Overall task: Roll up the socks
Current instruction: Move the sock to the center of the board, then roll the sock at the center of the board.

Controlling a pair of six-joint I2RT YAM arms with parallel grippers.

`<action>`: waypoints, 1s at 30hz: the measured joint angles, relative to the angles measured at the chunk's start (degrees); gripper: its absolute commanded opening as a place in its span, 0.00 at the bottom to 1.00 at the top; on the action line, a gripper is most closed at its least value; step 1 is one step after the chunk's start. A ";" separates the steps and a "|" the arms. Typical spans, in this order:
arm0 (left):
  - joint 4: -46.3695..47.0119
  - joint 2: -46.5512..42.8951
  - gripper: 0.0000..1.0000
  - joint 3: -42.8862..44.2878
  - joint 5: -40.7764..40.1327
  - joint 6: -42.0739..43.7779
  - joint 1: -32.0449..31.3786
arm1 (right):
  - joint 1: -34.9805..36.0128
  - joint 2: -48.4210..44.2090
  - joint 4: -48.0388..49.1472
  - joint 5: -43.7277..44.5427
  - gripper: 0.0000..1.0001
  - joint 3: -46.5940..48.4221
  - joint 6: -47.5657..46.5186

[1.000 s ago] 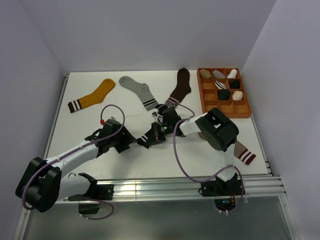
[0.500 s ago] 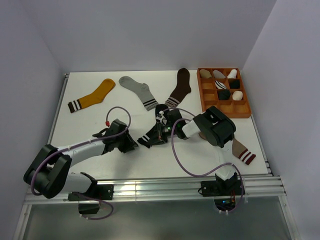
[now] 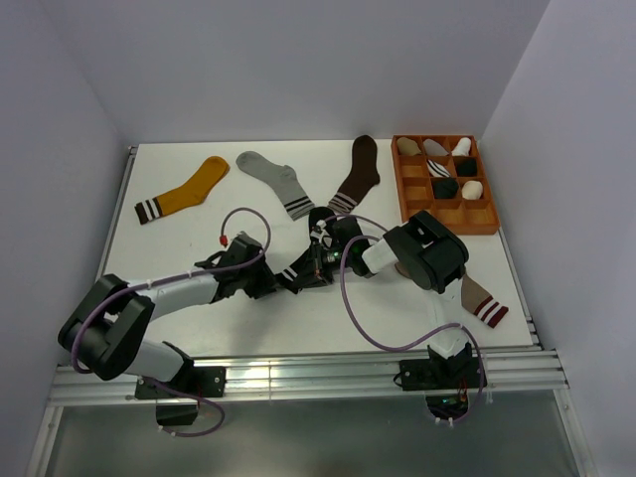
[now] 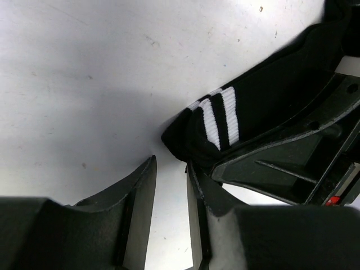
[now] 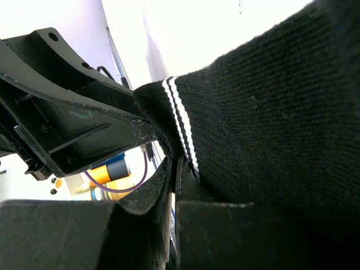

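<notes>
A black sock with white cuff stripes (image 3: 294,275) lies mid-table, its cuff pinched in my shut right gripper (image 3: 304,272). The right wrist view shows those jaws (image 5: 175,163) closed on the striped cuff (image 5: 270,112). My left gripper (image 3: 276,283) has come up against the same cuff from the left. In the left wrist view its jaws (image 4: 170,164) stand a narrow gap apart with bare table between them, and the cuff corner (image 4: 194,132) sits just past the tips, touching the right finger. A taupe sock with a maroon-and-white cuff (image 3: 485,305) lies at the near right.
A mustard sock (image 3: 189,189), a light grey sock (image 3: 273,179) and a dark brown sock (image 3: 360,171) lie along the back. An orange compartment tray (image 3: 401,189) holding rolled socks stands at the back right. The right arm's elbow (image 3: 437,253) looms over the table.
My left gripper has slid right to the striped cuff and its jaws have narrowed. The right gripper has kept its hold, shifting only slightly.
</notes>
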 measured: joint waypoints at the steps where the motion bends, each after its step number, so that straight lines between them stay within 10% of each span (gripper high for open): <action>1: 0.31 -0.31 0.34 -0.33 -0.28 -0.02 -0.04 | 0.00 0.00 -0.02 0.00 0.00 0.00 0.00; 30: 7.91 -3.23 0.49 -3.69 -4.81 -4.87 -0.04 | 0.00 -0.15 -3.41 0.00 0.00 1.07 -3.39</action>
